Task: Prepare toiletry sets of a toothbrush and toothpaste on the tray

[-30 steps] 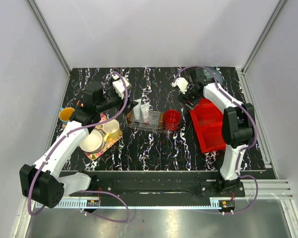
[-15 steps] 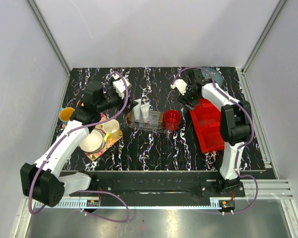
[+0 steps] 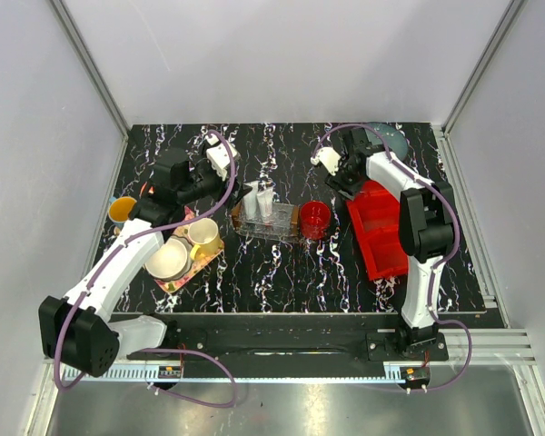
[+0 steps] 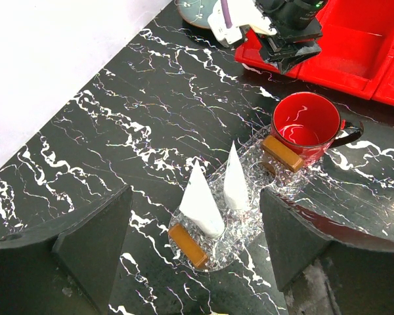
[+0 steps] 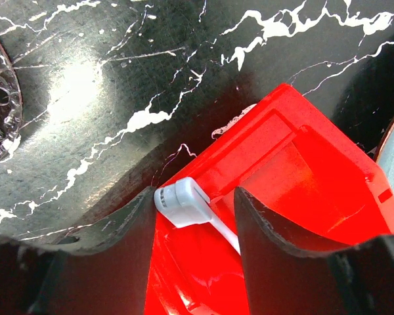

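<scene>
The toothbrush [image 5: 182, 201] lies in the red bin [image 5: 315, 190], its pale head near the bin's corner and its thin neck running back under my wrist. My right gripper [image 5: 194, 197] is open astride that head. Its left finger touches the head, and a gap shows on the right side. In the top view the right gripper [image 3: 349, 183] sits at the bin's far left corner. Two white toothpaste tubes [image 4: 200, 202] [image 4: 236, 185] stand in the clear tray [image 4: 249, 226] with brown handles. My left gripper [image 4: 196, 216] hovers open above the tray [image 3: 280, 232], touching nothing.
A red cup [image 3: 315, 219] stands against the tray's right end. The red bin [image 3: 386, 238] fills the right side, with a grey-blue bowl [image 3: 390, 138] behind it. A flowery tray [image 3: 168, 282] at the left holds a yellow cup [image 3: 204, 234] and a white bowl [image 3: 168, 260].
My right gripper's jaws have narrowed around the toothbrush head, and that wrist has shifted slightly left at the bin's corner. The left arm has barely moved.
</scene>
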`<move>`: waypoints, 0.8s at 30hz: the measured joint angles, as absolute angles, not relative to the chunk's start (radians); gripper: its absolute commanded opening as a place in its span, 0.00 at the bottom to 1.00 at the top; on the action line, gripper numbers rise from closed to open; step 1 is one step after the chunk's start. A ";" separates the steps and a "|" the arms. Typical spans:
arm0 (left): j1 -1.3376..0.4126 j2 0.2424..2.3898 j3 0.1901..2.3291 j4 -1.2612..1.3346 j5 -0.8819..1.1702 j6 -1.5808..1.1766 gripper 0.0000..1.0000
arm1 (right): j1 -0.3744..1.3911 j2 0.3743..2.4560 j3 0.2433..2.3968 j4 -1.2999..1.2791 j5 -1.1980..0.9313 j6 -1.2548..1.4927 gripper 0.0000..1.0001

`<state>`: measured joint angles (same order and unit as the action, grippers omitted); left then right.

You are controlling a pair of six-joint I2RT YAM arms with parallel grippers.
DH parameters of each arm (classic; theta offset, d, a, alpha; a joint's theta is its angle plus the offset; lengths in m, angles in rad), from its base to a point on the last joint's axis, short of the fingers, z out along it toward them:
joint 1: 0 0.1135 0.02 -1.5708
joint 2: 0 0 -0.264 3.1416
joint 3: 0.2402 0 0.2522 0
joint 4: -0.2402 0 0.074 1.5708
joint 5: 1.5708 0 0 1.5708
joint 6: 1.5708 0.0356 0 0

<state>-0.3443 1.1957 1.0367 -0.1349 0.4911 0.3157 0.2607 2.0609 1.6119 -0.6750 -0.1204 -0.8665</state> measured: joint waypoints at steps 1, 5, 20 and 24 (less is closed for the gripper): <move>-0.344 1.196 1.037 -0.135 0.492 0.316 0.83 | 0.261 2.061 1.612 -0.675 -0.121 -0.869 0.53; -0.342 1.196 1.037 -0.135 0.492 0.316 0.83 | 0.261 2.061 1.612 -0.674 -0.121 -0.877 0.49; -0.334 1.203 1.037 -0.135 0.492 0.316 0.83 | 0.261 2.061 1.618 -0.670 -0.105 -0.922 0.34; -0.334 1.209 1.037 -0.135 0.492 0.315 0.83 | 0.261 2.061 1.626 -0.669 -0.097 -0.935 0.32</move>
<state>-0.3336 1.2091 1.0367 -0.1349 0.4919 0.3153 0.2607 2.0605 1.6257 -0.6693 -0.0975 -0.9352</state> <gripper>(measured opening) 0.828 0.360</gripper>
